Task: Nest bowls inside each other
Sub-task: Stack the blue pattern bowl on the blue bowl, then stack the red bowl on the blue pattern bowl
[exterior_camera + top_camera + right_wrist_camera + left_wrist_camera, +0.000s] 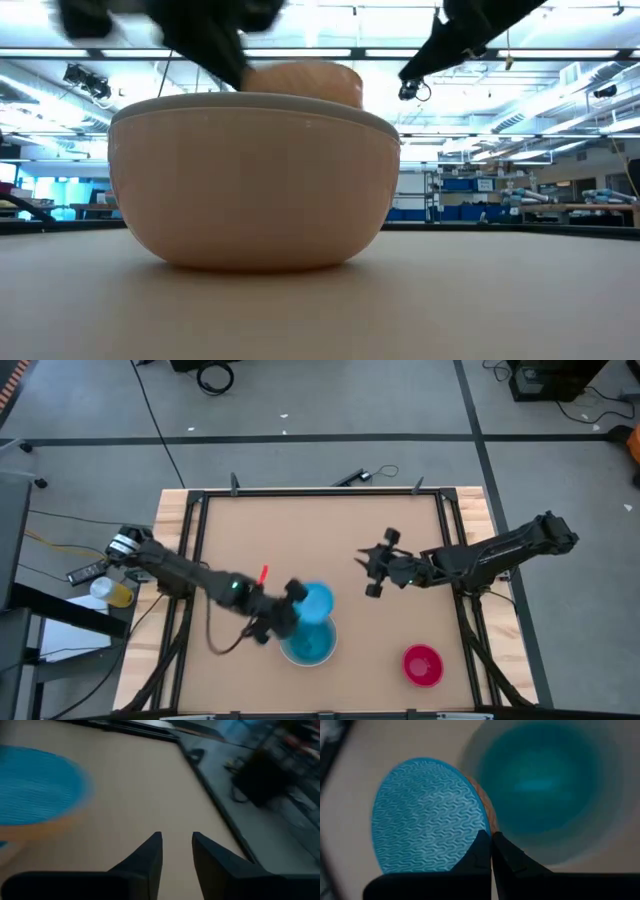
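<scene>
My left gripper (293, 603) is shut on a small bright blue bowl (316, 600), which stands tilted over the far rim of a stack of bowls. In that stack a teal bowl (308, 646) sits inside a grey-white one (615, 795). The low view shows the stack's peach-orange outer bowl (250, 180) standing on its base on the table. A magenta-red bowl (422, 665) stands alone near the front right. My right gripper (366, 571) hangs open and empty over the table, to the right of the blue bowl. My left gripper pinches the blue bowl's rim (488, 826) between its two fingers, which come slanting down from the table's left. The bowl is tilted, its wavy-patterned face (427, 815) toward the wrist camera. Whether it touches the stack below, I cannot tell.
The brown tabletop (320, 530) lies inside a raised black frame (175, 520). Bare table stretches across the far half and the near left. Cables and small items lie on the floor beyond the far edge.
</scene>
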Tool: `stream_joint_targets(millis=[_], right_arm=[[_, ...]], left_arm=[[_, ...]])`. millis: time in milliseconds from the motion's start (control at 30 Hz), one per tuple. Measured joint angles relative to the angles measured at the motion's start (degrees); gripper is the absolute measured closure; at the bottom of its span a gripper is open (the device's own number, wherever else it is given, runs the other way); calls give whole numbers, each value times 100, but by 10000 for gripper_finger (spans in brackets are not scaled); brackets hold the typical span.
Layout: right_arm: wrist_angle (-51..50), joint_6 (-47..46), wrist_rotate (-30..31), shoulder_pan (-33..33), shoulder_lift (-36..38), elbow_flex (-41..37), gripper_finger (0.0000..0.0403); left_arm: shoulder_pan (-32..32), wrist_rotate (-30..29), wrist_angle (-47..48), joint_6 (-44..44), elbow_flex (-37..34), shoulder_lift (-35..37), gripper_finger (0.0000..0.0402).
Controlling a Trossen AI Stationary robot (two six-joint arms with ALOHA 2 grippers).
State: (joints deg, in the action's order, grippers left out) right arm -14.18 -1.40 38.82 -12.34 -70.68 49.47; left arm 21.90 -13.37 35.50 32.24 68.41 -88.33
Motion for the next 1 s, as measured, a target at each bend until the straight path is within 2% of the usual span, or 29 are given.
stream_joint_targets(millis=[133,233,400,600,733,867,1000], right_arm=[[-403,-479,68,22,344,0,285],[-520,-676,55,20,524,0,285],[-639,-1008,10,-1,702,0,285],[-814,-1117,-403,-39,746,0,285],[-1492,-1221,-601,-157,775,-2,284],[-2531,-1808,-1302,-303,833,-2,276],[-3534,-2781,-2559,-461,823,-2,265]], left_arm=[[739,393,115,-610,279,-77,401],[1108,414,-65,-764,384,-238,401],[1153,119,-59,-883,399,-707,401],[973,-255,34,-922,397,-1247,401],[897,-520,-65,-1505,397,-1307,377],[857,-592,-87,-1807,395,-1094,331],[813,-626,-144,-2109,402,-851,277]])
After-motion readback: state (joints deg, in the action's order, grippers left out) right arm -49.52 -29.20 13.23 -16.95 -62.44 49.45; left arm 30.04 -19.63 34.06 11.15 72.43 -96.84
